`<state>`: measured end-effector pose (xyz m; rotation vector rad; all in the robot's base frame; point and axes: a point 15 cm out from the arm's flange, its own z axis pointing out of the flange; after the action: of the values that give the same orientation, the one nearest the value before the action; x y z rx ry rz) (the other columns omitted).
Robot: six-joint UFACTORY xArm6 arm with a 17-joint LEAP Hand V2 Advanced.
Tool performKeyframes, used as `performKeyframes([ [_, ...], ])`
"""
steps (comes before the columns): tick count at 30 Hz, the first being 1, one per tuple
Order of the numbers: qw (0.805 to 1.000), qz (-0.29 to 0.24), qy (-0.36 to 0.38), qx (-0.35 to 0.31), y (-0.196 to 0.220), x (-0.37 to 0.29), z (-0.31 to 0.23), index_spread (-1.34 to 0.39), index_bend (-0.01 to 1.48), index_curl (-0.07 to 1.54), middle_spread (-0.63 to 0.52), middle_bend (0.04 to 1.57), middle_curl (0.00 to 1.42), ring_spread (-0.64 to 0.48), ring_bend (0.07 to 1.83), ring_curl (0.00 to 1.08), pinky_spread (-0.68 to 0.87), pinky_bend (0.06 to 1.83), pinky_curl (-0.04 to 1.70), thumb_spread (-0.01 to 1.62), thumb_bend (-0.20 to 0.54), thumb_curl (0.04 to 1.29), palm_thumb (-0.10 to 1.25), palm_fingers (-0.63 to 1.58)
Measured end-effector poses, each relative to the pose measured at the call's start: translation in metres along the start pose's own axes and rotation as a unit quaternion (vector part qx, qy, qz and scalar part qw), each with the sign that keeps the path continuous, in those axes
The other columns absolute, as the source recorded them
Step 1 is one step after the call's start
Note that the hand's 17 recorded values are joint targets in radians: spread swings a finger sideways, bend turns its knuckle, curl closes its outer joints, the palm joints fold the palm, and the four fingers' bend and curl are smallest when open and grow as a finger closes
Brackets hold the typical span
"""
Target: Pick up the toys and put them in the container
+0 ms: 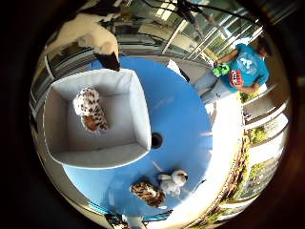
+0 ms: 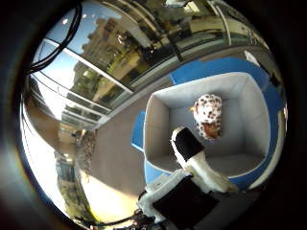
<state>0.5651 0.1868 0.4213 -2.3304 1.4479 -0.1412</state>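
Note:
A spotted plush toy (image 1: 90,109) lies inside the grey fabric container (image 1: 136,112) on the round blue table (image 1: 178,109). On the table beside the container lie a tiger-striped plush (image 1: 147,192) and a white plush (image 1: 172,182), touching each other. My hand (image 2: 192,177) hangs above the container with its fingers (image 1: 102,40) straight and holding nothing. The same spotted toy (image 2: 209,115) shows below the palm, well apart from it.
The table has a dark hole (image 1: 156,140) at its centre, next to the container's corner. A person (image 1: 240,71) stands beyond the table's far edge holding a green toy and a red one. Glass walls and railings surround the area.

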Motion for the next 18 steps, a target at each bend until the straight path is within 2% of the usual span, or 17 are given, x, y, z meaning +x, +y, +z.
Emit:
performKeyframes([
  [4, 0.999, 0.005, 0.012, -0.037, 0.043, 0.045, -0.043, -0.41, 0.15, 0.43, 0.02, 0.20, 0.38, 0.28, 0.58, 0.32, 0.53, 1.03, 0.47, 1.09, -0.033, 0.41, 0.52, 0.05],
  [7, 0.994, 0.011, 0.031, -0.101, 0.091, 0.085, -0.058, -0.38, 0.15, 0.40, 0.02, 0.20, 0.38, 0.27, 0.56, 0.31, 0.53, 1.00, 0.45, 1.09, -0.031, 0.40, 0.53, 0.04],
  [9, 0.987, 0.004, 0.048, -0.151, 0.126, 0.116, -0.066, -0.36, 0.15, 0.38, 0.03, 0.19, 0.37, 0.27, 0.55, 0.31, 0.53, 0.98, 0.44, 1.09, -0.031, 0.39, 0.53, 0.03],
  [13, 0.977, -0.020, 0.062, -0.202, 0.166, 0.161, -0.077, -0.33, 0.15, 0.36, 0.05, 0.17, 0.36, 0.26, 0.54, 0.31, 0.52, 0.96, 0.42, 1.09, -0.026, 0.38, 0.55, -0.01],
  [16, 0.972, -0.015, 0.053, -0.229, 0.195, 0.197, -0.070, -0.32, 0.17, 0.34, 0.06, 0.18, 0.35, 0.26, 0.51, 0.30, 0.51, 0.91, 0.38, 1.09, -0.026, 0.38, 0.57, -0.01],
  [18, 0.965, -0.007, 0.029, -0.261, 0.217, 0.210, -0.043, -0.31, 0.17, 0.33, 0.06, 0.18, 0.35, 0.26, 0.50, 0.30, 0.51, 0.88, 0.37, 1.09, -0.028, 0.38, 0.57, -0.02],
])
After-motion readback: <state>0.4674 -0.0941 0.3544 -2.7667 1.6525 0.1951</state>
